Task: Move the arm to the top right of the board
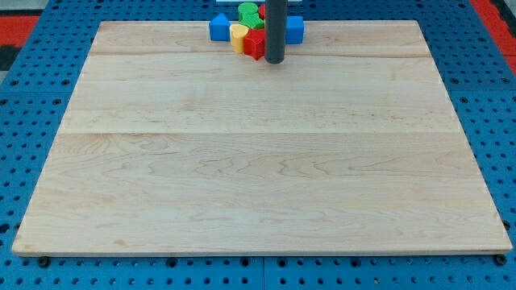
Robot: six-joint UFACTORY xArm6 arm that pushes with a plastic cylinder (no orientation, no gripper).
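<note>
My rod comes down from the view's top, and my tip [275,61] rests on the wooden board [258,161] near its top edge, a little right of centre. A tight cluster of blocks sits just left of and behind the rod: a blue block [218,28] at the left, a yellow block [239,35], a red block [255,43] touching or nearly touching the rod, a green block [248,12] behind them, and a blue block [295,29] to the rod's right. The rod hides part of the cluster.
The board lies on a blue pegboard table [32,121] with rows of holes. Red surface [18,24] shows at the view's top left and top right corners.
</note>
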